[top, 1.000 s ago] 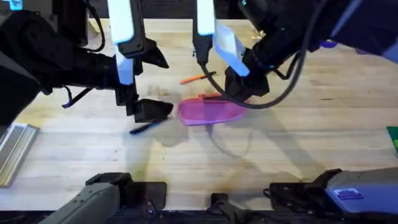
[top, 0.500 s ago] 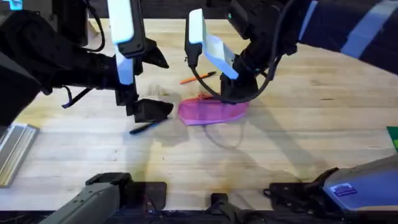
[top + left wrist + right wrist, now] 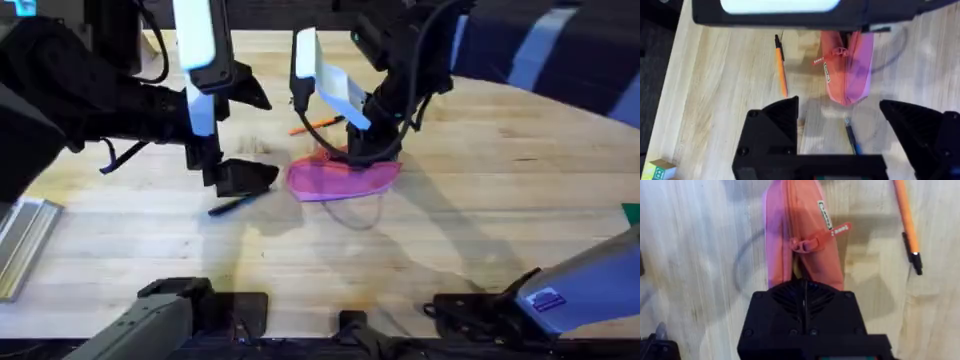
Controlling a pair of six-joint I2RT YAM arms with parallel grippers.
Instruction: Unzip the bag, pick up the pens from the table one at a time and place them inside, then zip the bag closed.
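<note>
On the pale plank-grained counter (image 3: 480, 230), the soft pink fabric bag (image 3: 342, 179) is lying with one end below the shut right end effector (image 3: 805, 292); the left end effector (image 3: 840, 125) is being held wide open beside it, gripping nothing.

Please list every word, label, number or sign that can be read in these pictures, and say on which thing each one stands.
None can be read.
Small side label on the bag: dark marks, too blurred to read.
Pull tab of the bag's zipper: light marks, too small to read.
Green block at the table edge: a printed mark, not legible.
Blue sticker on the right arm's base: illegible.
</note>
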